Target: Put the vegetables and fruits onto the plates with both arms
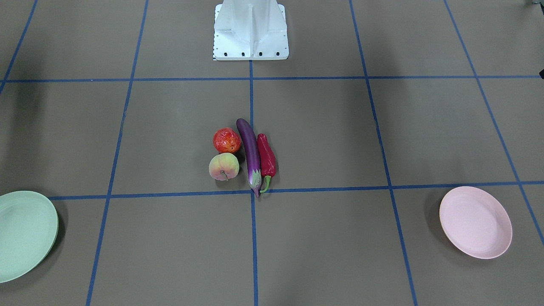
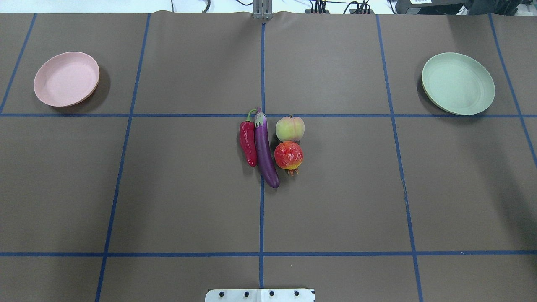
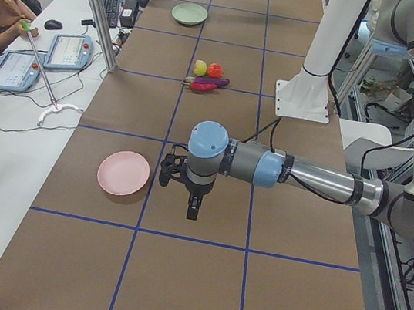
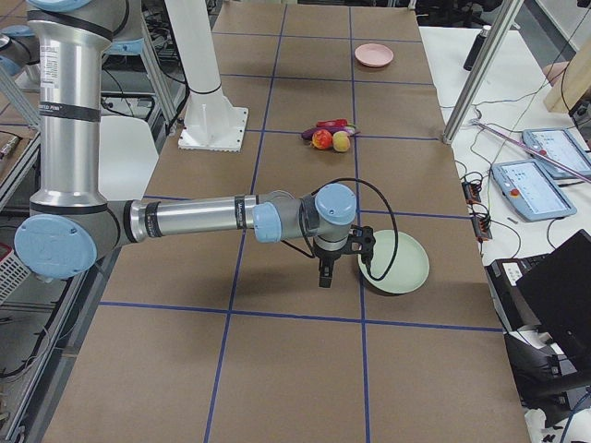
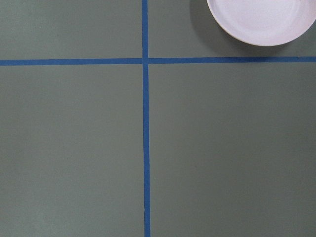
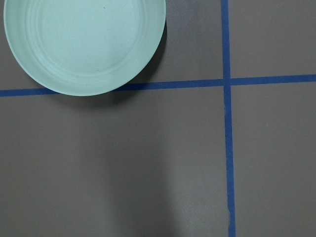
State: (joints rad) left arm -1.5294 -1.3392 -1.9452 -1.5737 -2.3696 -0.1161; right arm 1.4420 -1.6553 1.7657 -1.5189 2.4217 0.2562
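The purple eggplant [image 1: 251, 155] and red chili [image 1: 267, 157] lie side by side at the table's middle. The red-orange fruit [image 1: 226, 140] and the peach [image 1: 223, 166] sit close beside the eggplant. The same cluster shows in the overhead view: eggplant [image 2: 265, 153], chili [image 2: 248, 142], fruit [image 2: 288, 155], peach [image 2: 290, 128]. The empty pink plate [image 2: 66, 78] lies far left and the empty mint green plate [image 2: 458, 83] far right. My left gripper [image 3: 193, 211] hangs near the pink plate [image 3: 124, 173]. My right gripper [image 4: 324, 277] hangs beside the green plate [image 4: 397, 263]. I cannot tell whether either is open or shut.
The white base block [image 1: 250, 32] stands at the robot's side of the table. Blue tape lines [image 2: 261, 209] divide the brown table into squares. A metal post [image 3: 97, 6] and a side desk with tablets [image 3: 66, 52] stand past the table's far edge.
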